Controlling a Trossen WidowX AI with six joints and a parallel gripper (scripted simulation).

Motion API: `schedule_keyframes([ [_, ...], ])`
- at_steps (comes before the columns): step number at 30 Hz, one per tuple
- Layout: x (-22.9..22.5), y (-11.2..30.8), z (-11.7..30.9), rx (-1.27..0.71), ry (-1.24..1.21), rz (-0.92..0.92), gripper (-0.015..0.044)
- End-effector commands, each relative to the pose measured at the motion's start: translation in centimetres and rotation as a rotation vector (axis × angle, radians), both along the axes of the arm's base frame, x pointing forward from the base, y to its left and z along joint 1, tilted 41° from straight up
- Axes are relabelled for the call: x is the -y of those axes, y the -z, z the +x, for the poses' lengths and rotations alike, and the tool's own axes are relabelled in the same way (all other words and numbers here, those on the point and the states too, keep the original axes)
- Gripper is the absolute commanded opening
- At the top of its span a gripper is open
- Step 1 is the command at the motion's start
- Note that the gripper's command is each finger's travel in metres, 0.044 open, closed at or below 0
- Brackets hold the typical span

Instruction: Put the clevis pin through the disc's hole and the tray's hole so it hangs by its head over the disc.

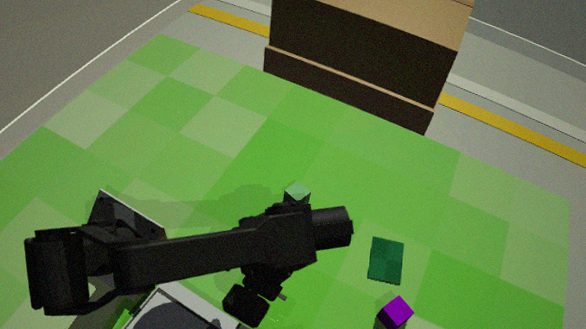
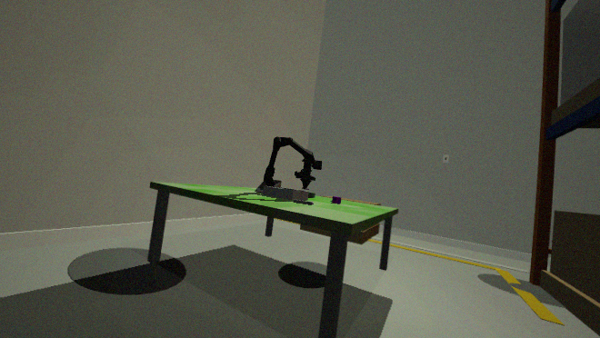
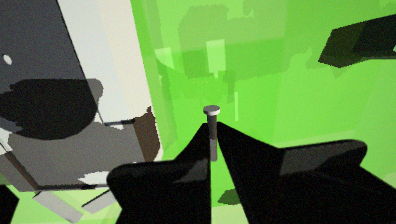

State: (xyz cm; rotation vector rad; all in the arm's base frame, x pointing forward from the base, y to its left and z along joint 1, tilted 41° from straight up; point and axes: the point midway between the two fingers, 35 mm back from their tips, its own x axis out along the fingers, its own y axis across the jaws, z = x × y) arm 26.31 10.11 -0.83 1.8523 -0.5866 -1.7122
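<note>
Pin (image 1: 282, 296) (image 3: 212, 120) sitting in the end effector's grip beside the tray (image 1: 203, 308) (image 2: 284, 193) (image 3: 107, 60).

The end effector (image 1: 263, 297) (image 2: 305, 187) (image 3: 211, 126) is pinching the shank between its fingertips, the head projecting beyond them. The disc (image 1: 172, 322) (image 3: 30, 45) is lying in the tray, partly shadowed, and a purple cube (image 1: 396, 312) (image 2: 336, 200) is resting on the green surface (image 1: 362, 183) (image 2: 355, 215) (image 3: 260, 100).
</note>
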Motion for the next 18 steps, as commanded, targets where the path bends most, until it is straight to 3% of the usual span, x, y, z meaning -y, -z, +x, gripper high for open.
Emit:
schedule_keyframes([
  [1,-0.03,-0.03,0.10,0.051,0.060,0.008,0.0000],
  [18,-0.01,-0.14,0.63,0.362,0.435,0.054,0.0000],
])
